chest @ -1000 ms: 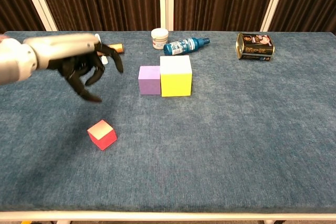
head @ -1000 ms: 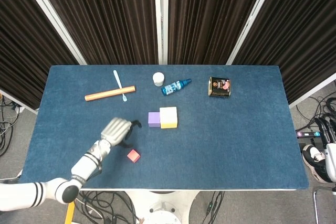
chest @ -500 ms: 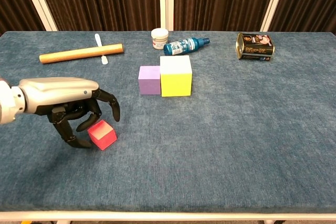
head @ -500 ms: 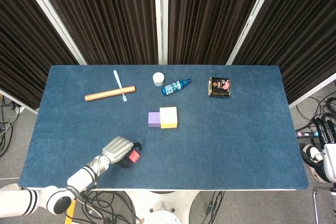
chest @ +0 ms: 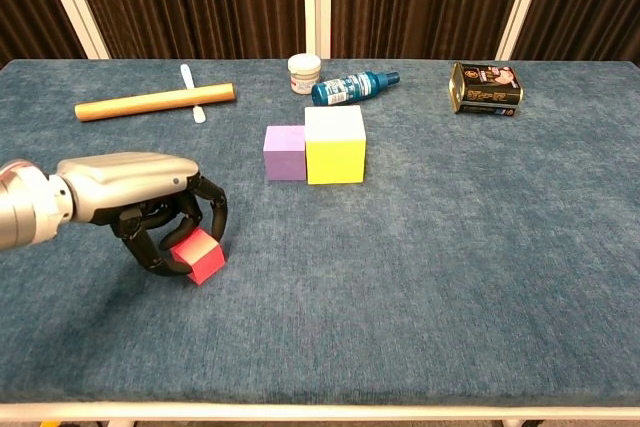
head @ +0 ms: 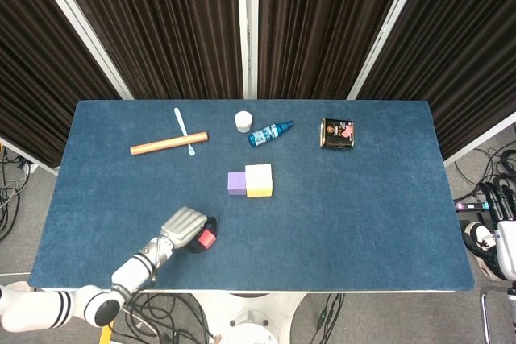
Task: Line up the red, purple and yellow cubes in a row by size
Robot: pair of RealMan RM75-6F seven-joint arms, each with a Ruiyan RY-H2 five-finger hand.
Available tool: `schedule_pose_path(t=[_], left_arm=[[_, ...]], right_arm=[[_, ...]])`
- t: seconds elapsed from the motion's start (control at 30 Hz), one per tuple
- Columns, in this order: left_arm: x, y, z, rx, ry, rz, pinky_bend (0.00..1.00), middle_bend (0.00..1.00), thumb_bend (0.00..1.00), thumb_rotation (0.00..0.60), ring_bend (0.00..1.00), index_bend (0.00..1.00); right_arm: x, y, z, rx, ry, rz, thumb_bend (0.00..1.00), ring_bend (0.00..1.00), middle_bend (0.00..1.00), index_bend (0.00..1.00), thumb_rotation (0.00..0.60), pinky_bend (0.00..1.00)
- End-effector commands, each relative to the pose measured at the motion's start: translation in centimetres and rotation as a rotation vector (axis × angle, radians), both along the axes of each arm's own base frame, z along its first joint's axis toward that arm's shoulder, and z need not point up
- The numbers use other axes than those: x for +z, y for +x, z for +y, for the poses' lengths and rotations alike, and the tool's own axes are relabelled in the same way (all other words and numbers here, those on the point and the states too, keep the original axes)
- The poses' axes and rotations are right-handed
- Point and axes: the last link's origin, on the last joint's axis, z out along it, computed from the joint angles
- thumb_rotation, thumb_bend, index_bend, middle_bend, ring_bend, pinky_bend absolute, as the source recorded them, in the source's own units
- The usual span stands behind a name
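1. Half of the small red cube [chest: 198, 254] is covered by the dark fingers [chest: 214, 217] of the left hand [chest: 150, 202], which are wrapped around it near the front edge of the blue felt-covered table [chest: 450, 277].
2. The right hand is partly shown at the right edge of the head view.
3. The small purple cube [chest: 284, 152] is seen touching the larger yellow cube [chest: 335, 144] at mid-table.
4. Print on the dark rectangular tin [chest: 486, 88] and on the blue plastic bottle [chest: 353, 86] cannot be read.
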Motion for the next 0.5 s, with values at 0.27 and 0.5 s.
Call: schedule_pose_path(t=[0.27,0.5], left_arm=[[1.5,0.2,1.3,0.095,0.098,-0.098,0.97,0.84,0.32,0.600,0.86,0.59],[2.8,1.0,5.7,0.261,0.208,-0.179,0.97,0.84,0.32,0.600,0.87,0.58]], right_arm=[[0.1,0.1,0.1,0.008,-0.004,-0.001,0.15,0.03,0.08,0.00,0.600,0.15],[0.0,0.3,0.2,0.018,0.001,-0.005,0.15,0.03,0.08,0.00,0.600,0.15]])
